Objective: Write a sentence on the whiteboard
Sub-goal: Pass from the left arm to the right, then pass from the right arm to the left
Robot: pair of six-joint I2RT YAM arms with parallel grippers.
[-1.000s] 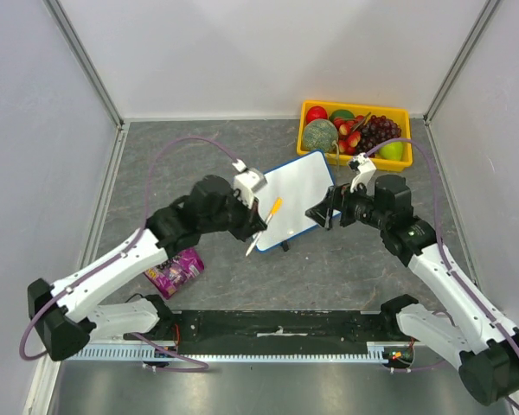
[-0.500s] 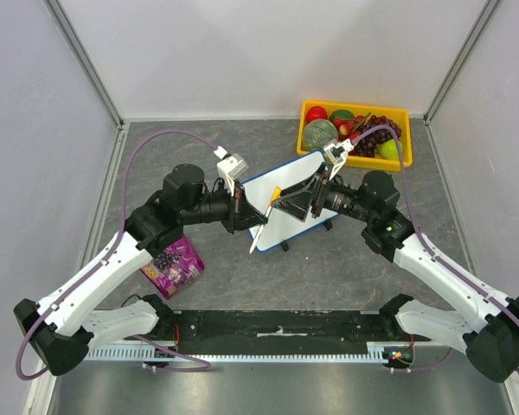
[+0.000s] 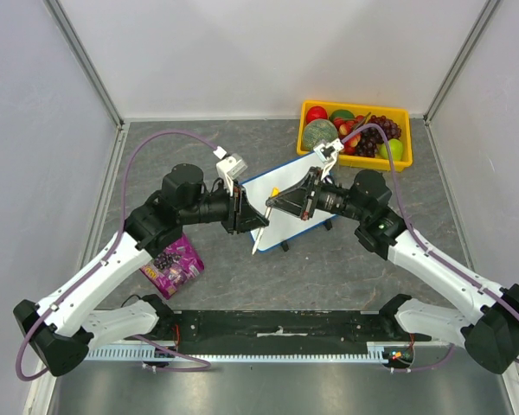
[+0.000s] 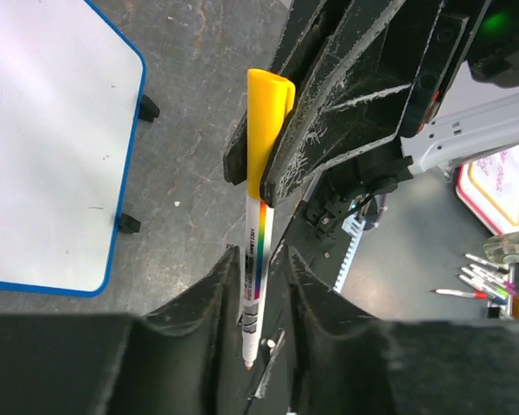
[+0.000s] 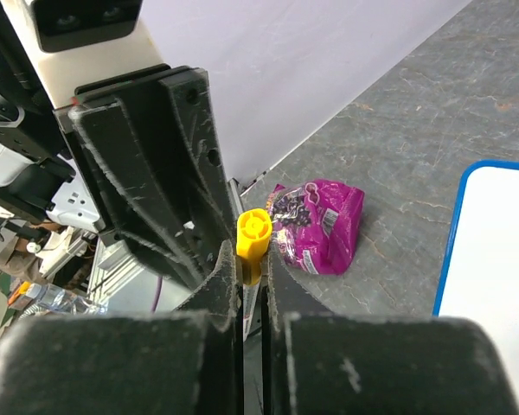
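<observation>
whiteboard (image 4: 52, 147): 1 | marker (image 4: 258, 246): 1 | snack bag (image 3: 173, 266): 1 | fruit tray (image 3: 356, 105): 1

The whiteboard (image 4: 52, 147) is plain white inside a blue frame, with black feet. The marker (image 4: 258, 226) has a white barrel with a rainbow stripe and a bright yellow cap. The left end effector (image 4: 258, 264) and right end effector (image 5: 251, 268) are black, scuffed with pale scratches. The worktop (image 3: 329, 277) is mottled grey, like stone. Lower left in the top view is a magenta packet (image 3: 177, 264). Upper right is a yellow tray (image 3: 363, 105) of red, green and dark purple fruit (image 3: 355, 130).
</observation>
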